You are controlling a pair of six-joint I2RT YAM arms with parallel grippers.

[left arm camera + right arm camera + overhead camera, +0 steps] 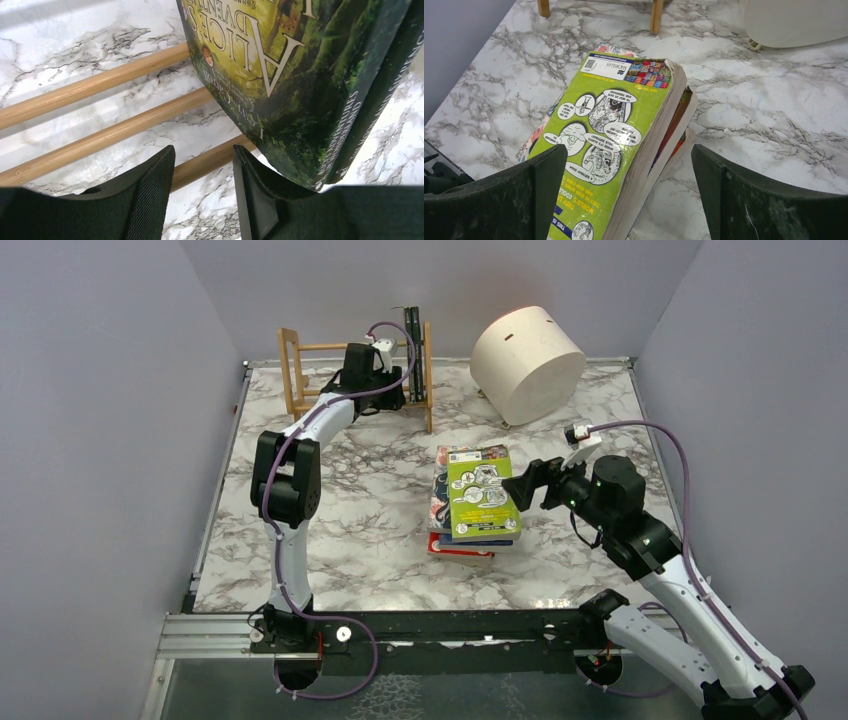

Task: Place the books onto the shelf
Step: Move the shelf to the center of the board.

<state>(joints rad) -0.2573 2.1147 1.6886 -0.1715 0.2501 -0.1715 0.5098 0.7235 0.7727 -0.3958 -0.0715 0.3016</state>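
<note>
While lime green book [482, 492] tops the stack [460, 545], long axis near-to-far, left fingers [145, 200] apart, right fingers [504, 200] wide apart.

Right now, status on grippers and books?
Left gripper open, empty, beside Alice book on shelf. Right gripper open, facing lime book atop stack. Nothing in the way.

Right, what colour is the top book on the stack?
The top book is lime green, clearest in right wrist view.
</note>
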